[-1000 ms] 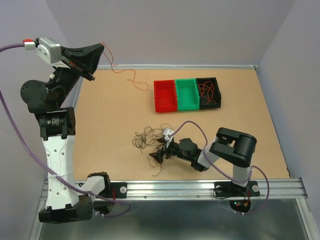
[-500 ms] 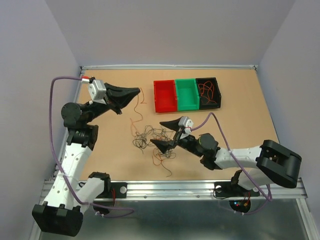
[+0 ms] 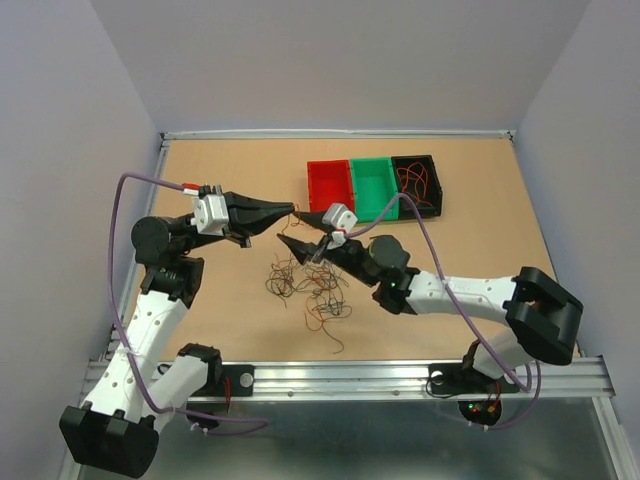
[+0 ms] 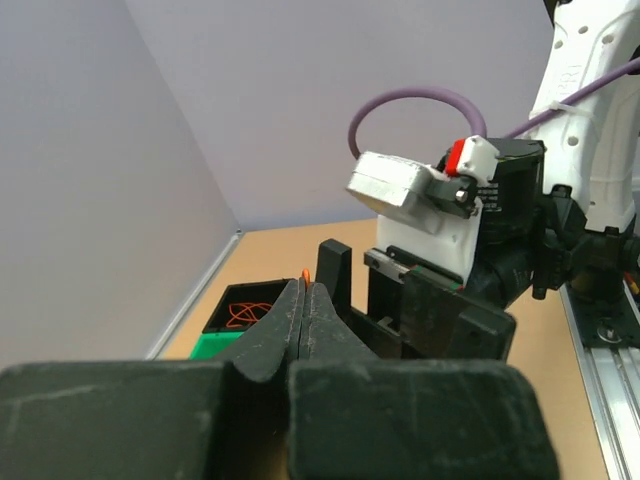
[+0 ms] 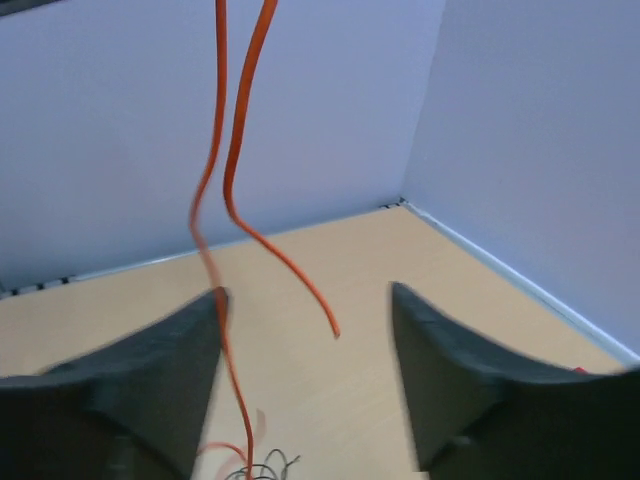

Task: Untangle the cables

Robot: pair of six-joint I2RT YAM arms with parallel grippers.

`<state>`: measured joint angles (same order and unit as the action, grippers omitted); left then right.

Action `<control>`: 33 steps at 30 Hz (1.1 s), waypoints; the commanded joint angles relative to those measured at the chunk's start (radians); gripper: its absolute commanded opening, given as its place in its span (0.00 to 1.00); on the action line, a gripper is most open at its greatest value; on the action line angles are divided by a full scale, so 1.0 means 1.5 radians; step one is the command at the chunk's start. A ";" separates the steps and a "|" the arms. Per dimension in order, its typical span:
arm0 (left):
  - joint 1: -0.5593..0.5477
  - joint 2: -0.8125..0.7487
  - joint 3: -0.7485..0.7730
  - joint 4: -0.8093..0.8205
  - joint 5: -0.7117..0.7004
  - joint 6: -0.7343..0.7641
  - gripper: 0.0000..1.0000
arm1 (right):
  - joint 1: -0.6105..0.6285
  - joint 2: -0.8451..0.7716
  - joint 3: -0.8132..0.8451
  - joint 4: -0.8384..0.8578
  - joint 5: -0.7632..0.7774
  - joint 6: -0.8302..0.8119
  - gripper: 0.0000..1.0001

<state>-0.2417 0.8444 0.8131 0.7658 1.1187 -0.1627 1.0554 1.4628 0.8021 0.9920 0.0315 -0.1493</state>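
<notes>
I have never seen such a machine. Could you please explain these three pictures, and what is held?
These are two robot arms at a table, each ending in a two-finger gripper. One picture looks down from above; the other two come from cameras on the wrists. On the table lies a tangle of thin cables, near three coloured bins. The left gripper is shut on a red-orange cable. The right gripper is open; an orange strand hangs between its fingers, ungripped.
</notes>
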 commanded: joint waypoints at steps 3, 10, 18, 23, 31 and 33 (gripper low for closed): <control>-0.010 0.010 0.004 0.029 0.029 0.006 0.00 | 0.004 0.054 0.087 -0.077 0.032 -0.051 0.09; -0.010 0.037 0.036 -0.081 -0.078 0.086 0.00 | 0.003 0.037 0.049 -0.093 0.018 -0.030 0.01; -0.008 0.130 -0.008 -0.097 -0.197 0.196 0.27 | -0.043 -0.166 -0.081 -0.197 0.102 0.061 0.01; -0.009 0.244 0.018 -0.159 -0.122 0.250 0.68 | -0.142 -0.241 -0.069 -0.307 0.103 0.154 0.01; -0.009 0.249 -0.061 -0.095 -0.221 0.267 0.79 | -0.271 -0.234 -0.003 -0.377 0.063 0.193 0.01; -0.009 0.252 -0.074 -0.077 -0.224 0.265 0.79 | -0.294 -0.207 0.026 -0.383 0.078 0.181 0.01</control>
<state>-0.2535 1.2572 0.7311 0.5396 0.8261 0.2092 0.6697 1.1164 0.7212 0.4541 0.1600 0.1085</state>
